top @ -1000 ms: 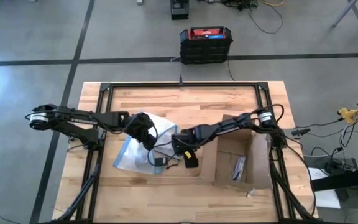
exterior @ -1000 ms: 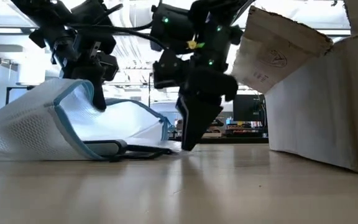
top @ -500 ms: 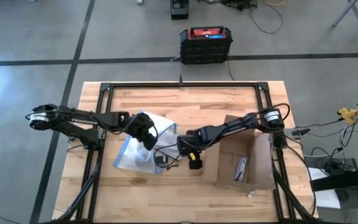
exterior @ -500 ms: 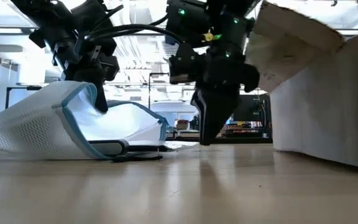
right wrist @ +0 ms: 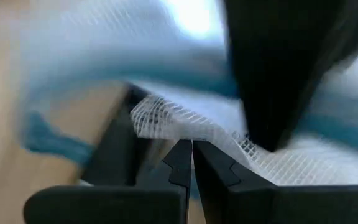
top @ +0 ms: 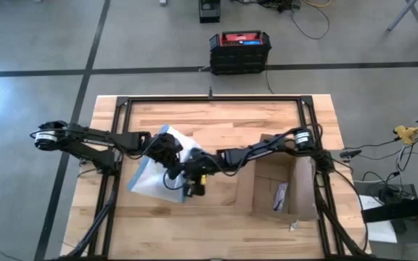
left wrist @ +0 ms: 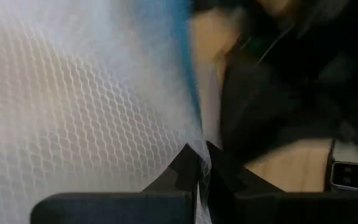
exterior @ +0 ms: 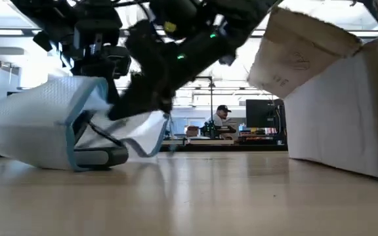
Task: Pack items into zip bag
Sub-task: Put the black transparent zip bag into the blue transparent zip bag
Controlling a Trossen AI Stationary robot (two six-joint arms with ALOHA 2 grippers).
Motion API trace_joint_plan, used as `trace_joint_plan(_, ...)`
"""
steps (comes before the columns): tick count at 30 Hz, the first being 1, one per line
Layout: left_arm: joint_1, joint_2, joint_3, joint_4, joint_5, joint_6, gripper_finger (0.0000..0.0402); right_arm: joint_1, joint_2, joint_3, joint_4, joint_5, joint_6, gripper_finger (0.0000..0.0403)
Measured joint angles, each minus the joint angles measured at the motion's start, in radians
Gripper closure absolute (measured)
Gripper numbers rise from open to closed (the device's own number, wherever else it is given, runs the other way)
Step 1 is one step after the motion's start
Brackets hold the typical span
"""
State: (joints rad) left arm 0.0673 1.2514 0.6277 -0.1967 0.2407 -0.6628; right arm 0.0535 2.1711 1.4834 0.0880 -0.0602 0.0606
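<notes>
While the left gripper [left wrist: 197, 163] pinches the bag [top: 145, 177] rim, lifting its mouth off the table [top: 216, 119], the right gripper [right wrist: 191, 155] sits closed at that opening, apparently on mesh. Items: a grey-and-black one with a black cable at the bag's mouth. Advice: keep the mouth taut and wide.

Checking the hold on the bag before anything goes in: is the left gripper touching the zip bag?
Touching. In the left wrist view the left gripper is shut with the zip bag mesh edge pinched between its fingertips.
</notes>
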Motion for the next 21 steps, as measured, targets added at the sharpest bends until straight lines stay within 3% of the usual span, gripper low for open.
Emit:
trace_joint_plan(8,0.0,0.013,-0.002,-0.016,-0.042,0.013,0.0401,0.001,0.142,0.087,0.015,0.008,0.078,0.0402)
trace_joint_plan(16,-0.003,0.009,-0.001,-0.132,0.017,0.035,0.0401,0.009,0.05,0.08,-0.136,0.197,0.112,0.0403)
trace_joint_plan(21,-0.004,0.012,0.0,-0.14,-0.013,0.061,0.0401,-0.005,0.013,0.07,-0.222,0.185,0.106,0.0403)
